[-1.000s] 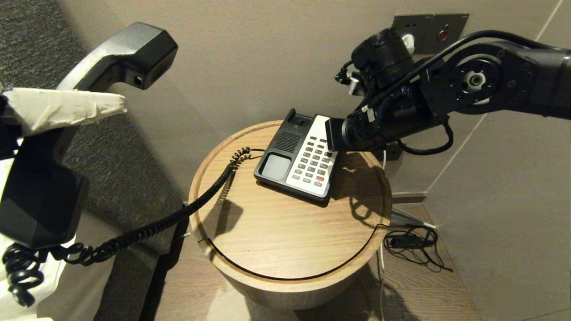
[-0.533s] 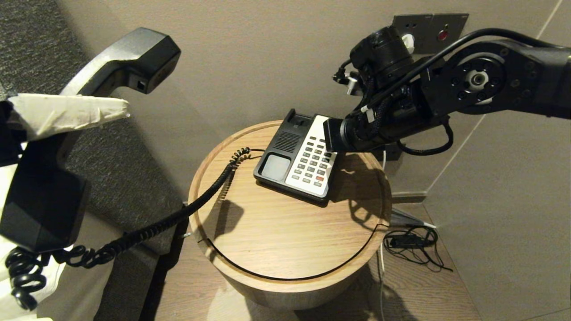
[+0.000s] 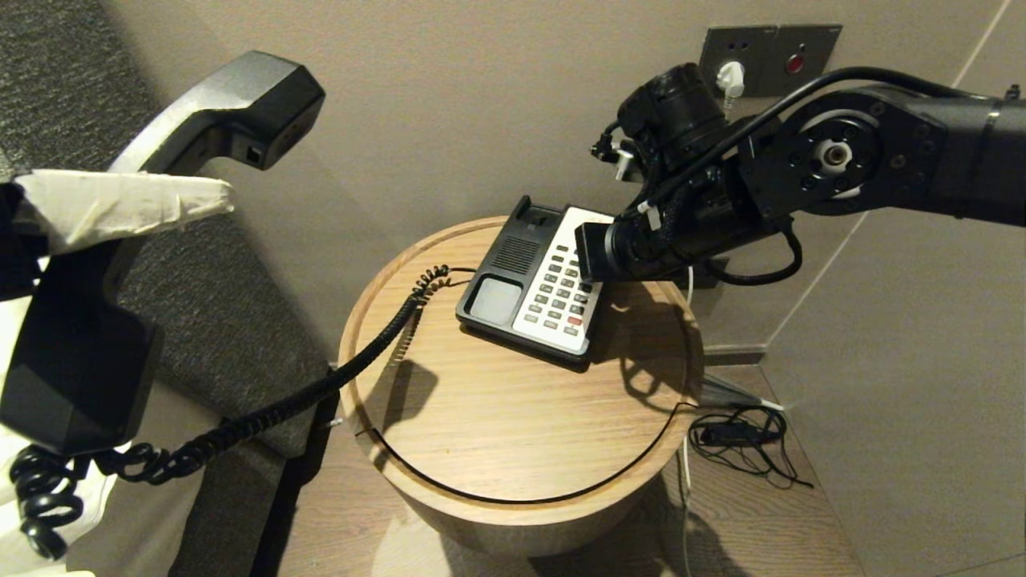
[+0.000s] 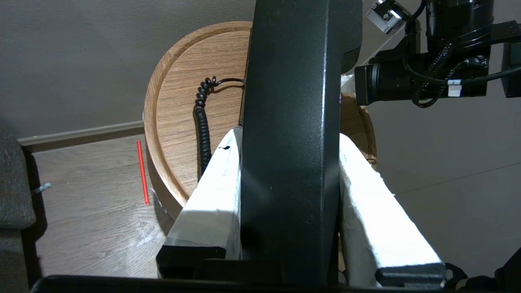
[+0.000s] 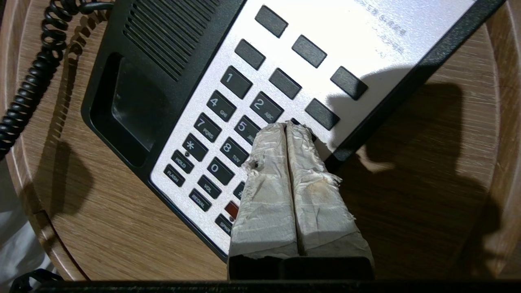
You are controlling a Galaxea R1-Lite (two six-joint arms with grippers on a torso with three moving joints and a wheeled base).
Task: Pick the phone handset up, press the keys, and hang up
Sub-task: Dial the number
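Right wrist view: right gripper point(image 5: 286, 127) pinched together, holding nothing, mid-frame over keypad point(image 5: 228, 134) | left gripper point(image 4: 285, 195) clamped handset point(image 4: 291, 122) | risk: wide tip could hit two keys.

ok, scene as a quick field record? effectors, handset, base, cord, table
left end effector: shut on handset, held up off to the left of the table
right end effector: shut, tips over the keypad near the 3/6 keys; contact can't be confirmed
base: on table, cradle empty
cord: runs from base over the table edge to handset
table: round, wood, raised rim
stage: handset lifted, key pressing under way, not hung up
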